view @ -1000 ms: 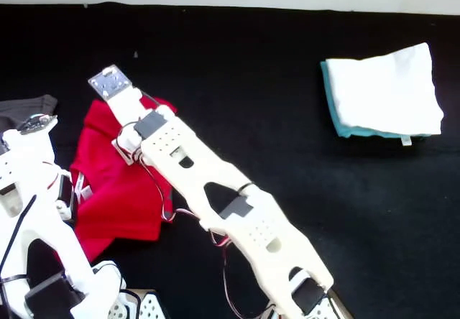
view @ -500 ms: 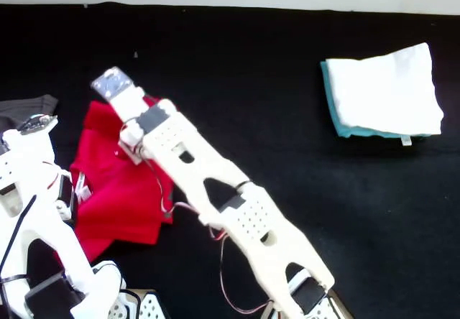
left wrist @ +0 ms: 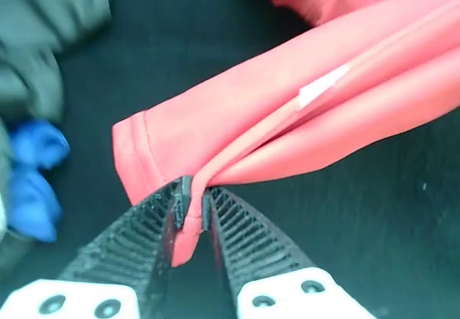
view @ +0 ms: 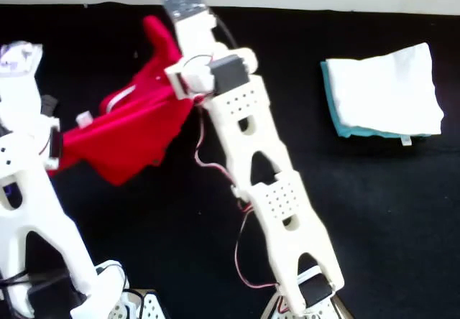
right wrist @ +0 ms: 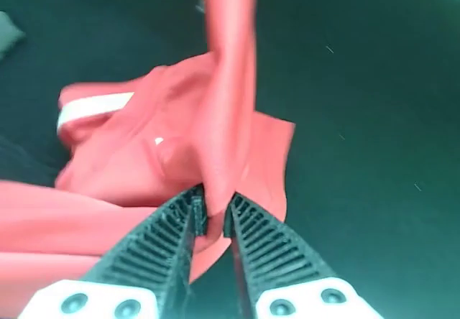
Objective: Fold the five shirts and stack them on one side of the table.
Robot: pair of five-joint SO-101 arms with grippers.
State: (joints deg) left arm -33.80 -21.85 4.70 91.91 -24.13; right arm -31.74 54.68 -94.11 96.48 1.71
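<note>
The left jaws are clamped on a hem of the red shirt [view: 136, 132], and the right jaws pinch another edge of it. The shirt hangs stretched between both arms above the black counter [view: 374, 211]. Well apart, a folded white shirt [view: 384, 89] lies on a teal shirt [view: 329, 107].

red shirt [view: 136, 128] with a white tag [left wrist: 323, 87], white shirt [view: 384, 93] at upper right over a teal shirt [view: 331, 111], black table [view: 287, 46], grey shirt [left wrist: 43, 24], blue cloth [left wrist: 29, 182], white arms [view: 241, 103]
</note>
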